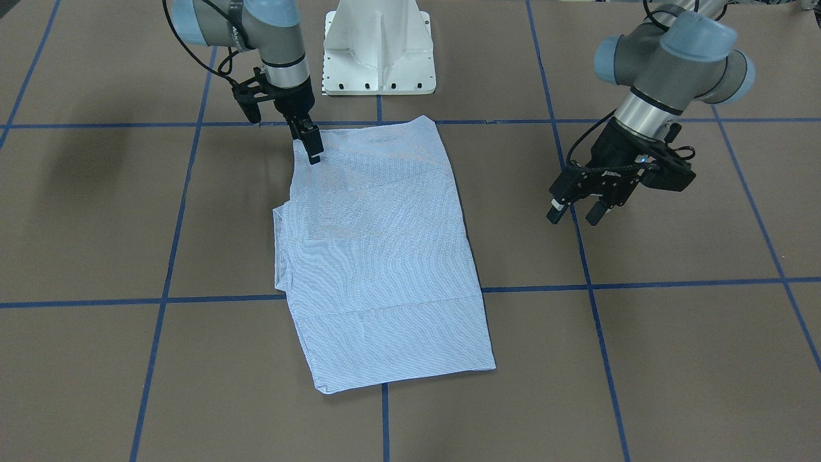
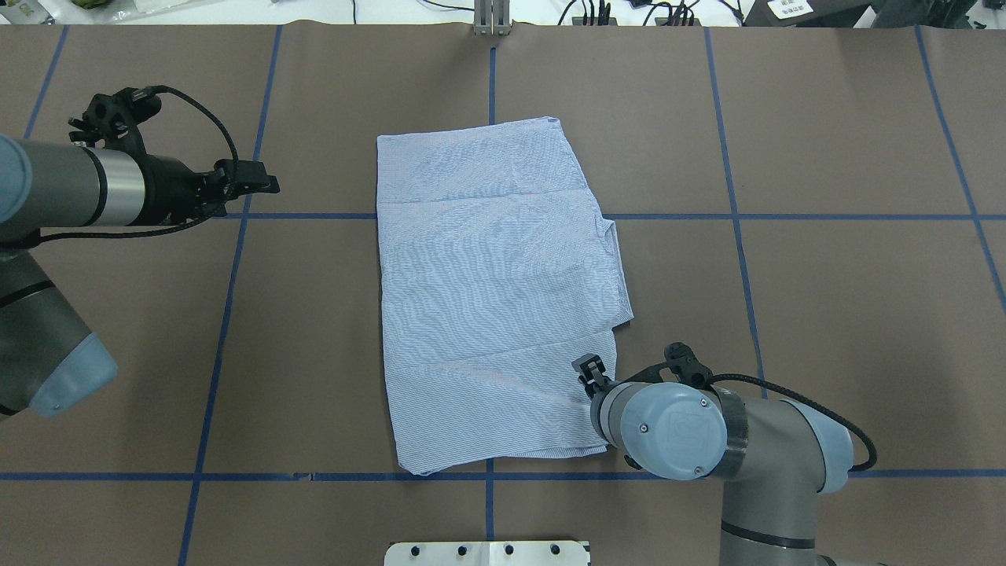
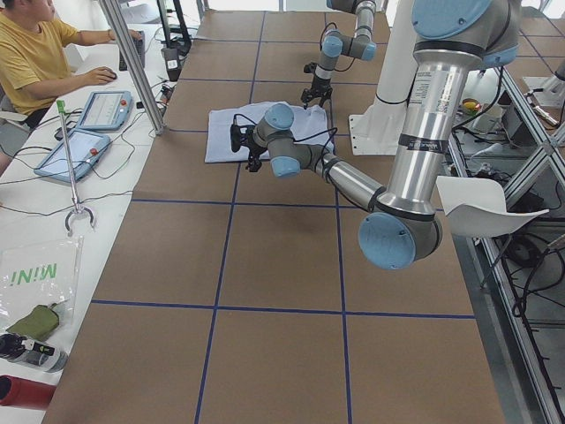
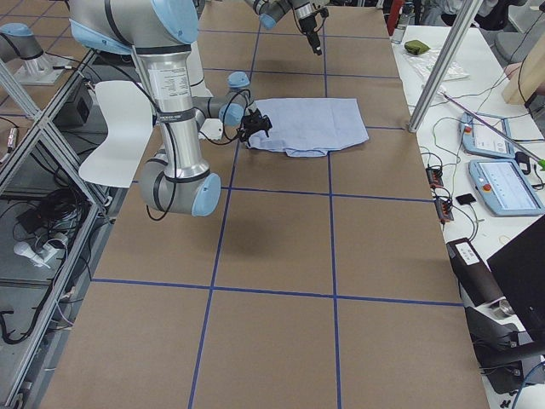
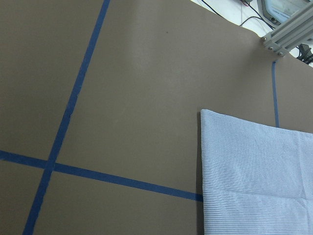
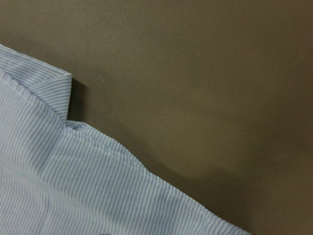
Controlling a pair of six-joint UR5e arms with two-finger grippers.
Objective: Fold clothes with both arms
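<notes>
The striped shirt (image 1: 385, 256) lies folded into a long rectangle in the middle of the bench (image 1: 673, 333). The right gripper (image 1: 314, 153) points down onto the shirt's corner nearest the white pedestal (image 1: 378, 58); its fingers are open, not clenched on cloth. The left gripper (image 1: 575, 217) hangs over bare bench, well apart from the shirt, its fingers (image 1: 555, 210) released and spread.

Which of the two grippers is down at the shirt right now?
The right gripper: its tip is at a corner of the shirt. The left gripper hangs open over bare table.
</notes>
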